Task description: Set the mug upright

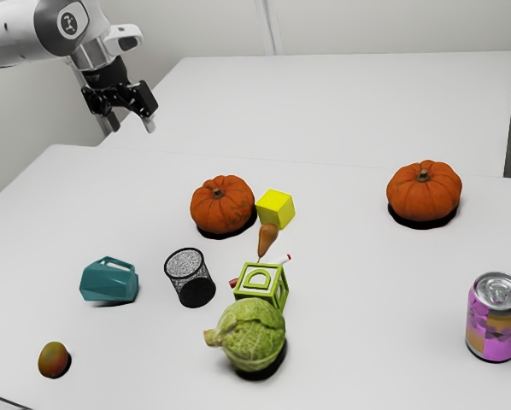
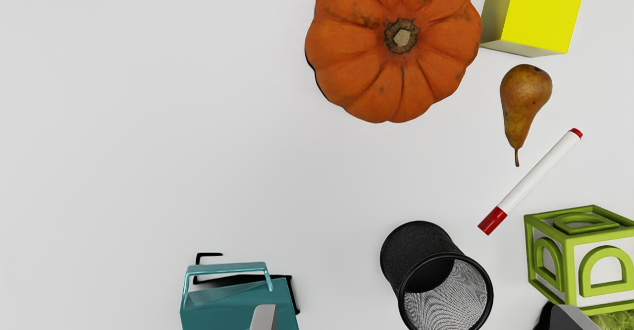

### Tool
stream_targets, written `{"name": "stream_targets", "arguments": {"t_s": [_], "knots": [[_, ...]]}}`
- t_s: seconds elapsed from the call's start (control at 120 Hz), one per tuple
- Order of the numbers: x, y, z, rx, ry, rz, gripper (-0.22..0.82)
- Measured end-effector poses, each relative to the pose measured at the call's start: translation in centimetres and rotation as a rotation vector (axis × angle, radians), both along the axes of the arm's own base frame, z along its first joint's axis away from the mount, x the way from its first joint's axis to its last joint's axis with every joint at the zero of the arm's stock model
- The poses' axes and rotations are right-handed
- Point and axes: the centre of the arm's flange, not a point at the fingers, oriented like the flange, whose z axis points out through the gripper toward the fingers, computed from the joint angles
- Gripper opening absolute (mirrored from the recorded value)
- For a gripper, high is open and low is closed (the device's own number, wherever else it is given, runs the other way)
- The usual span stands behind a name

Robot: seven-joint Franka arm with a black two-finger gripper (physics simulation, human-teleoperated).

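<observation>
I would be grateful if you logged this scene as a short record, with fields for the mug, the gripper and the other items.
mug: teal mug, on its side, handle uppermost
gripper: gripper open, raised above the table, empty
container: black mesh cup, upright
produce: two orange pumpkins, pear, cabbage, mango-like fruit
blocks: yellow cube, letter block
marker: white-and-red marker, lying flat
can: upright can
task: mug not yet upright

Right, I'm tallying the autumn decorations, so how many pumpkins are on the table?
2. One pumpkin sits beside the yellow cube; the other pumpkin is farther toward the exterior view's right, beyond the drink can.
</observation>
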Motion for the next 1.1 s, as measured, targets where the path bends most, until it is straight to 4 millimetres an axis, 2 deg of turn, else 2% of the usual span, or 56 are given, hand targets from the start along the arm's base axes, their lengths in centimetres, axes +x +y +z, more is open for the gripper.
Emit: {"name": "stream_targets", "arguments": {"t_s": [0.217,0.317,0.417,0.492,0.558,0.617,0.658,0.775,0.825,0.875,0.958,1.017,1.1], "knots": [[-0.3,-0.1,-0.2,-0.01,0.002,-0.006,0.6],[-2.7,-0.2,-1.0,-0.052,0.03,-0.001,0.6],[-4.9,1.1,-1.7,-0.163,0.043,0.01,0.6],[-5.3,2.5,-2.6,-0.237,0.058,0.012,0.6],[-5.3,3.9,-4.0,-0.309,0.083,0.01,0.6],[-5.4,5.5,-5.2,-0.365,0.097,0.009,0.6],[-5.7,7.7,-5.9,-0.396,0.1,0.024,0.6],[-8.6,17.1,-7.6,-0.457,0.078,0.137,0.6],[-9.8,19.9,-8.2,-0.472,0.067,0.164,0.6],[-10.2,21.0,-8.8,-0.485,0.065,0.162,0.6],[-10.1,21.3,-10.2,-0.508,0.072,0.135,0.6],[-10.9,22.4,-13.2,-0.553,0.095,0.15,0.6],[-13.9,24.3,-18.2,-0.631,0.117,0.215,0.6]]}}
